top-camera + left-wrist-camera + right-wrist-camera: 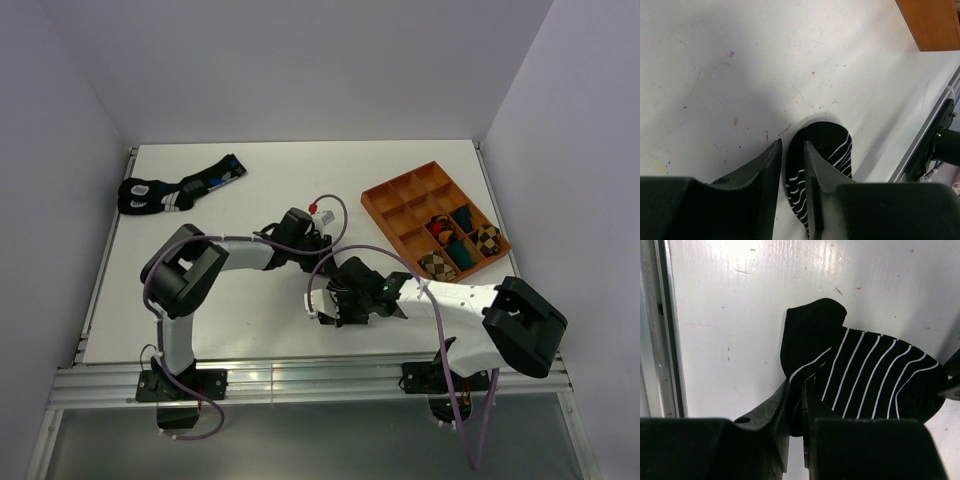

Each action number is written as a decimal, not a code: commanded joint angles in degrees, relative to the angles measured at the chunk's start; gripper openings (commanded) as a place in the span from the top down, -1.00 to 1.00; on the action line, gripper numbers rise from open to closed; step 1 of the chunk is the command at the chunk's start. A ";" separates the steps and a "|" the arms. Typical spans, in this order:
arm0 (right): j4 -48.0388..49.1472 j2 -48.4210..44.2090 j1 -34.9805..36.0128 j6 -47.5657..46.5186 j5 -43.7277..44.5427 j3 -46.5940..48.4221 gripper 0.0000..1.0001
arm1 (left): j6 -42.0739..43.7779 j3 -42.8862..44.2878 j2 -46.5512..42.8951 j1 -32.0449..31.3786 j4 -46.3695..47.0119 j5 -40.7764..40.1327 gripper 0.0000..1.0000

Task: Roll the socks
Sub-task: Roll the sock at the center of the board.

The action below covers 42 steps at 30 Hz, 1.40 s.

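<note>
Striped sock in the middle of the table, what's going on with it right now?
Both arms are on the striped sock mid-table. The right gripper is shut on a fold at its edge. The left gripper has its jaws either side of another part of it, though a firm pinch can't be confirmed. The sock isn't rolled yet. Another pair of socks lies at the far left, and an orange tray sits on the right.

The ankle sock [875, 375] is black with thin white stripes, and the table [250, 200] under it is white, flecked with tiny pink and orange marks. The pair of socks [180, 188] at the far corner is black with blue and white marks. The compartment tray [392, 203] is orange-brown, and one rolled bundle [437, 263] in it is checked brown and cream.
</note>
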 commanded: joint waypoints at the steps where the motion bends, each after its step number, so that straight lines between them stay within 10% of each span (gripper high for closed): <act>1: -2.43 1.43 -0.24 0.47 -0.11 0.44 0.76 | 3.73 -0.44 3.67 -0.29 -4.83 -2.75 0.39; 5: -2.17 1.08 -0.41 0.73 0.07 0.35 0.76 | 2.68 -1.23 4.55 -0.29 -4.22 -2.22 0.99; 42: -48.48 40.62 -13.77 -14.04 -27.09 46.48 0.71 | -12.53 -20.13 -16.62 8.23 4.14 -19.97 0.95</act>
